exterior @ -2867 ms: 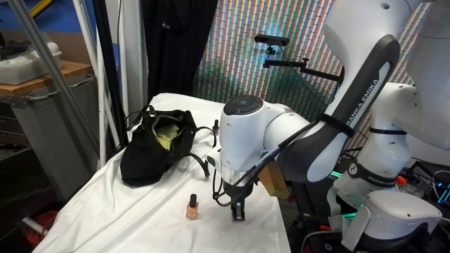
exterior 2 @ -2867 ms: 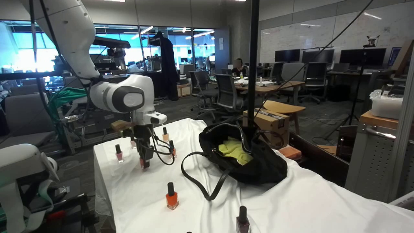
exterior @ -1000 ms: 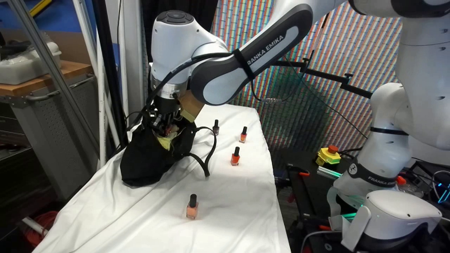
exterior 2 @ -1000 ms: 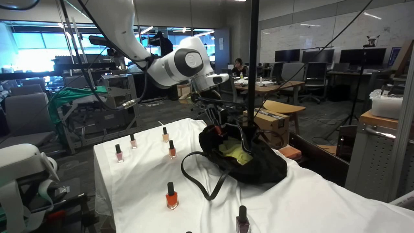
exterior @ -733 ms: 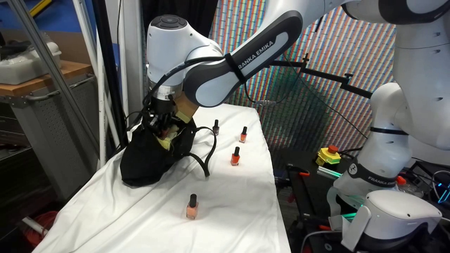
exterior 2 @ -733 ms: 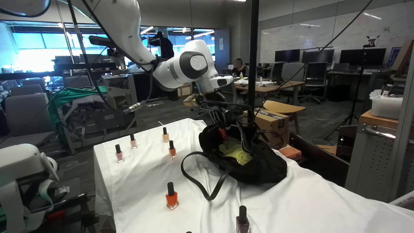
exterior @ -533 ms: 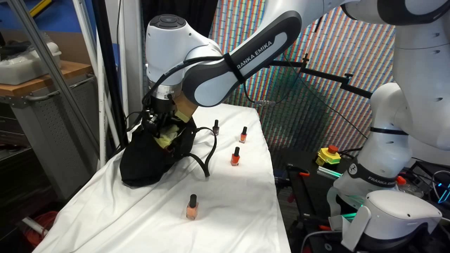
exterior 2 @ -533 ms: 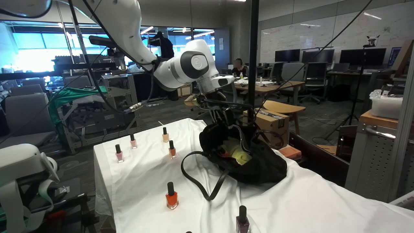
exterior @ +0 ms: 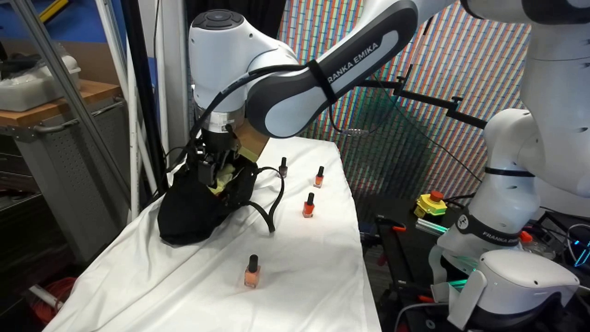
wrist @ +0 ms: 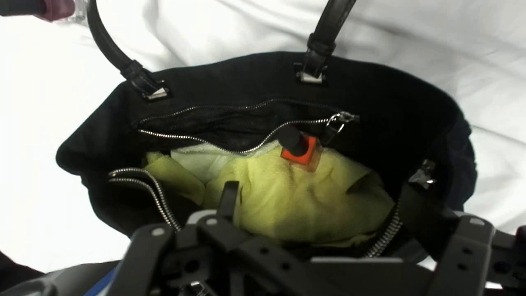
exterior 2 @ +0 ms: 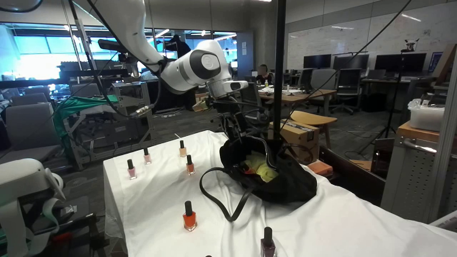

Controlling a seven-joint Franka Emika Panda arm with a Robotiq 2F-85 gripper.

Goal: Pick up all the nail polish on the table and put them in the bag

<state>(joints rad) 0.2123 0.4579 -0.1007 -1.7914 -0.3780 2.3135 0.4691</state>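
In the wrist view, polish (wrist: 306, 153) lies in the bag (wrist: 234, 82), mid-frame; gripper (wrist: 320, 193) in lower half, jaws spread.

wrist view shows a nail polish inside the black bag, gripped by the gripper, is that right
Not gripped: the wrist view shows the nail polish resting on yellow-green cloth, apart from the open gripper. It is inside the black bag.

On white-clothed table (exterior 2: 150, 203): black bag (exterior 2: 291, 185); clocked from it, in an exterior view, two pink bottles (exterior 2: 132, 172), peach bottle (exterior 2: 182, 151), orange bottle (exterior 2: 190, 167) near nine, red bottle (exterior 2: 190, 219) eight, plum bottle (exterior 2: 267, 245) six.
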